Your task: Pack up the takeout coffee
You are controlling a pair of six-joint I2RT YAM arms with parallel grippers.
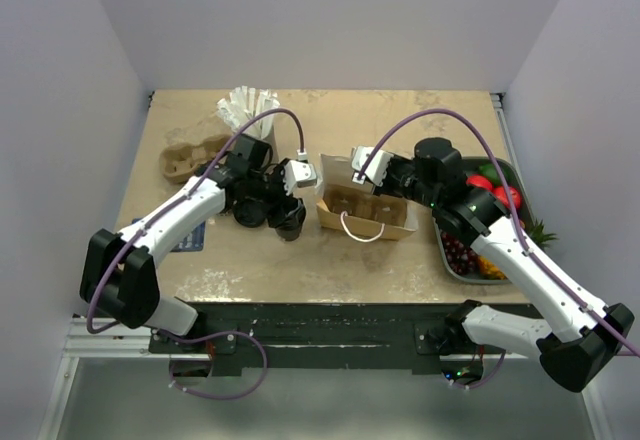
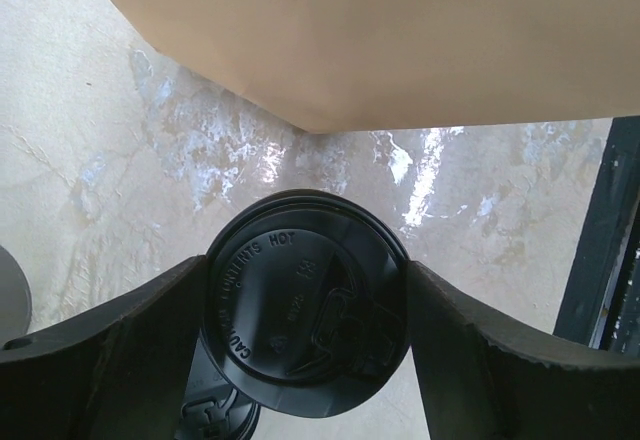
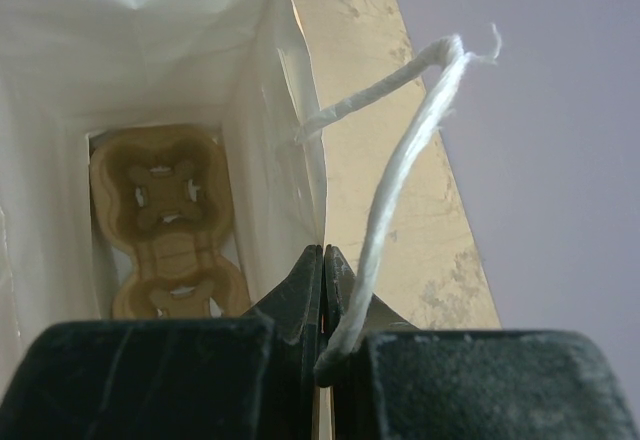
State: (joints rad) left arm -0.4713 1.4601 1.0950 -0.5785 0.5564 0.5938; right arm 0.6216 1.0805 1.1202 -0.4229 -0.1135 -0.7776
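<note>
Left jaws apart, flanking the takeout coffee (image 2: 305, 310) below its lid; right jaws clamped on the bag (image 3: 150, 60) rim. Likely light, crushable: I'd squeeze mid-wall gently.

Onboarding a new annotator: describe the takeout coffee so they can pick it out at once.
Find the brown paper bag standing mid-table. Just left of it sits a cluster of dark cups. The takeout coffee is the cup closest to the bag's corner, flanked by the fingers of the left gripper and topped by a round black lid with raised lettering.
</note>
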